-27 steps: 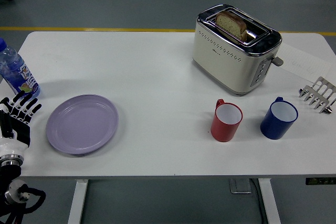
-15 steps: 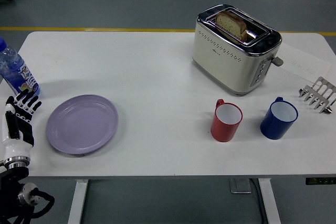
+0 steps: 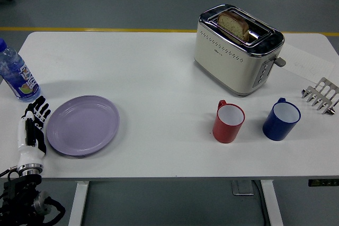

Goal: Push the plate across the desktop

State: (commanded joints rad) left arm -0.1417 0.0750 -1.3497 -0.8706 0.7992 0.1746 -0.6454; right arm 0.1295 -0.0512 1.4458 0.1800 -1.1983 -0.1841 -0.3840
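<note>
- Since the earlier pictures the left hand (image 3: 33,129) has moved in from the table's left edge toward the plate (image 3: 83,125), and it has turned so that its side now faces the plate's left rim; nothing else on the table has shifted.
- On the white table (image 3: 159,72) the open room is large: between the plate and the red mug (image 3: 229,122) the surface is bare, so a push to the right has a long free way before it meets anything.
- Behind that room the toaster (image 3: 237,49), with a bread slice in its slot, stands far back and right, well apart from the plate; I judge it is no danger.
- Near the front edge there is less room: the purple plate lies at the left, close to this edge, so a push angled toward the robot could bring the rim over the edge.
- If the push goes too far, the plate could knock the red mug, and then the blue mug (image 3: 280,119) beside it.
- At the left, the water bottle (image 3: 17,75) stands just behind the hand, so the arm could tip it.
- Fingers are straight, spread apart, holding nothing, just beside the rim; contact I cannot tell. A high contact may slide over the rim.
</note>
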